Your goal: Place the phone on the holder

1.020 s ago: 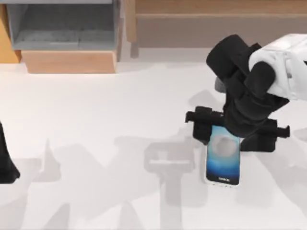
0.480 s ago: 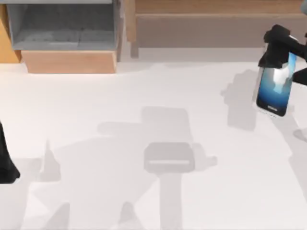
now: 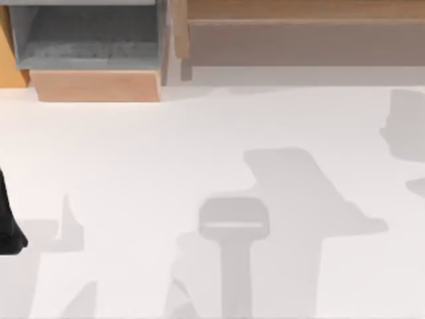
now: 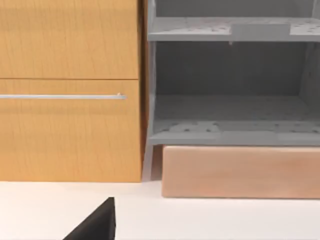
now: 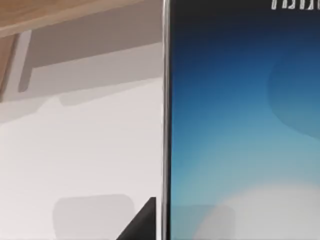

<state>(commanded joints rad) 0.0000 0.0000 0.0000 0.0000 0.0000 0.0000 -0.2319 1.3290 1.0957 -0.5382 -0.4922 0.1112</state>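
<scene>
The phone (image 5: 240, 125) hangs close before the right wrist camera, its blue screen with a pale centre facing it and its silver rim upright. My right gripper (image 5: 240, 225) is shut on the phone, and one black fingertip (image 5: 142, 225) presses against its edge. The holder (image 3: 234, 219) is not in view; the pale grey shape with a slot on the white table at centre front is only a shadow, and from the right wrist only shadows on the table appear beyond the phone. My left arm (image 3: 8, 226) is parked at the table's left edge, its finger (image 4: 95, 226) low over the table.
A wooden cabinet with a grey open shelf (image 3: 86, 40) lines the back left, also seen from the left wrist as a drawer front (image 4: 65, 100) and shelf (image 4: 230, 115). A wooden ledge (image 3: 299, 33) runs along the back right. Arm shadows fall across the table.
The right gripper lifted the phone off the table, carried it up and to the right, and has left the top view. The left arm stayed put.
</scene>
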